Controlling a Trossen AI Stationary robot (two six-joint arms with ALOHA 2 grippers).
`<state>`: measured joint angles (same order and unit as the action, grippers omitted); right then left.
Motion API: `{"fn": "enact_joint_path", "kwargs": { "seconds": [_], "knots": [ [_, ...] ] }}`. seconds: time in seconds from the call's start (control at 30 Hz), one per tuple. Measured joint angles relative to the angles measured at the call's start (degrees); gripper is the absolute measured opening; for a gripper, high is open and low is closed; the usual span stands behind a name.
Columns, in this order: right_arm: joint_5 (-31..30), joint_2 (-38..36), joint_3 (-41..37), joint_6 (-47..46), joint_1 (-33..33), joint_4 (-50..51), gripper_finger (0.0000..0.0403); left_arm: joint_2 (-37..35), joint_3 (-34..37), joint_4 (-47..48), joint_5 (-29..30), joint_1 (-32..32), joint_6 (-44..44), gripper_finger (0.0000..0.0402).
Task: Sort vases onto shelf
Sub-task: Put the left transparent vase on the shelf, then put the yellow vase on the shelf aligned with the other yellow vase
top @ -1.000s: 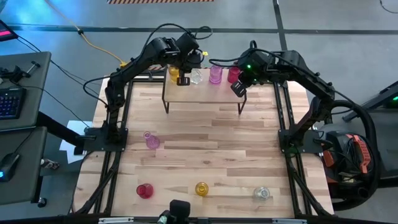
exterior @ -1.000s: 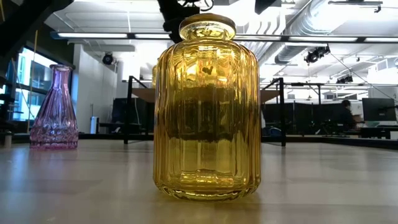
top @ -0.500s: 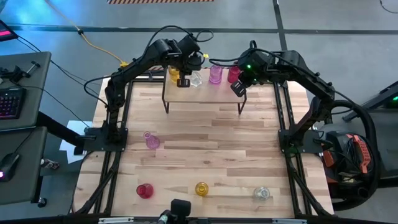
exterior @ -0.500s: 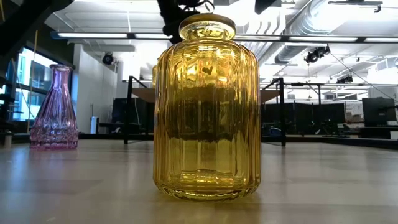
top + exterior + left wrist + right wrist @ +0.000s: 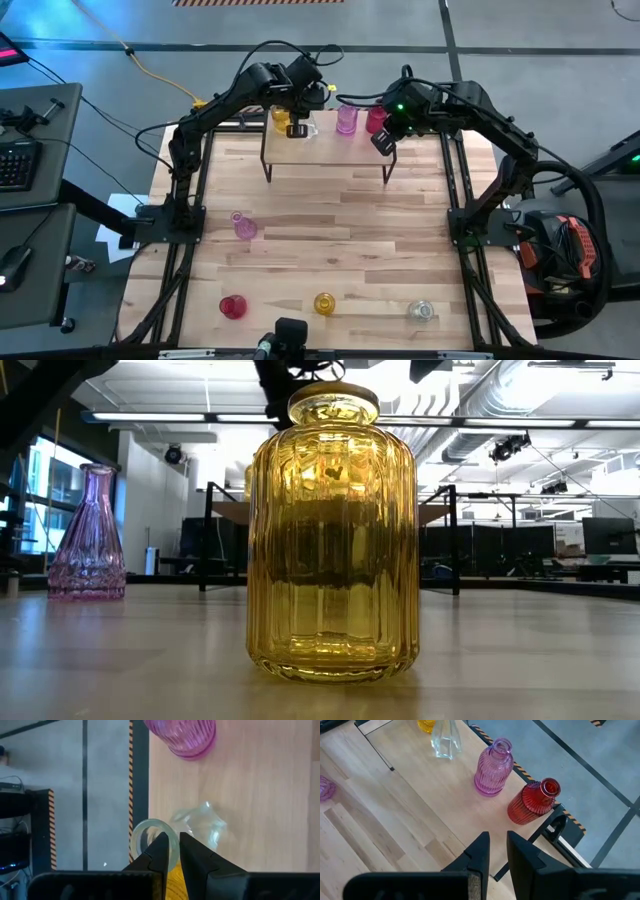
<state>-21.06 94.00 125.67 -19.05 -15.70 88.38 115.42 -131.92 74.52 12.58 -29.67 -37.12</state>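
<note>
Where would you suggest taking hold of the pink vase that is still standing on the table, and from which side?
Grip the pink vase around its narrow neck, coming straight down from above. In the low view it stands upright, with a wide flared base tapering to a slim neck and an open rim, so the neck is likely the part that fits between the fingers. No other vase stands close to it, so the descent looks unobstructed.
</note>
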Motion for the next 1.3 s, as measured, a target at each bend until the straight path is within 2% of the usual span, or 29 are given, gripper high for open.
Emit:
{"fn": "enact_joint_path", "kwargs": {
  "seconds": [1.3],
  "knots": [
    [0.0,0.0,0.0,-0.01,0.02,0.04,0.0046,-0.02,0.02,-2.38,0.04,1.71,1.53,0.0033]
  ]
}}
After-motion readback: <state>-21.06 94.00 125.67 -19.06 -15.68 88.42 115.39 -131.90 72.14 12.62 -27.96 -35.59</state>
